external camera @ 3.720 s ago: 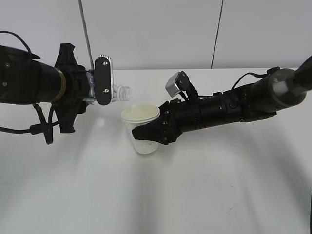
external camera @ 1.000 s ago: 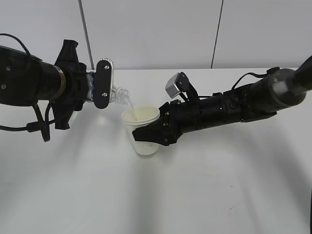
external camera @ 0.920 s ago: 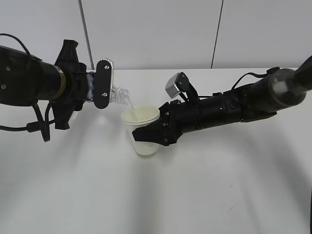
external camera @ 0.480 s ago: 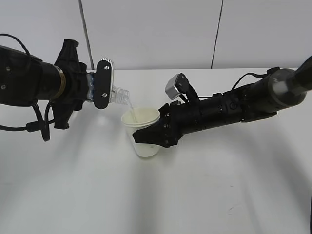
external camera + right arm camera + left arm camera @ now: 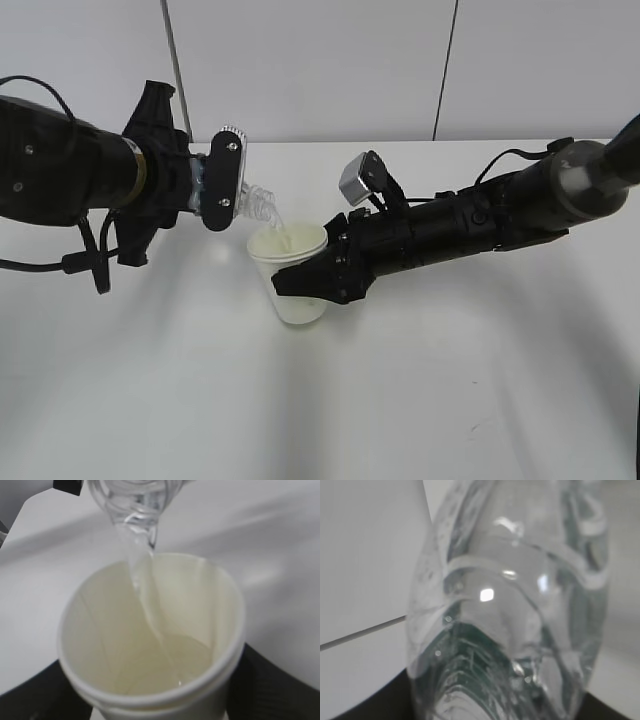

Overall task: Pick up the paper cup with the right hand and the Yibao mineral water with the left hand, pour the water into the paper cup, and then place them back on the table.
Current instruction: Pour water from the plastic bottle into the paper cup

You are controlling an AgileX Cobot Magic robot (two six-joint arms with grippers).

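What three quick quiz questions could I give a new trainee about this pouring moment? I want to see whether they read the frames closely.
1. True or false: water is streaming from the bottle into the cup.
2. Which pincer grips the cup? A) left B) right C) neither
3. Fill in: the cup's rim sits ____ the bottle's mouth.

Key
1. True; the right wrist view shows the stream landing in pooled water.
2. B; the right pincer clamps the cup's side, while the left pincer holds the bottle.
3. Below.
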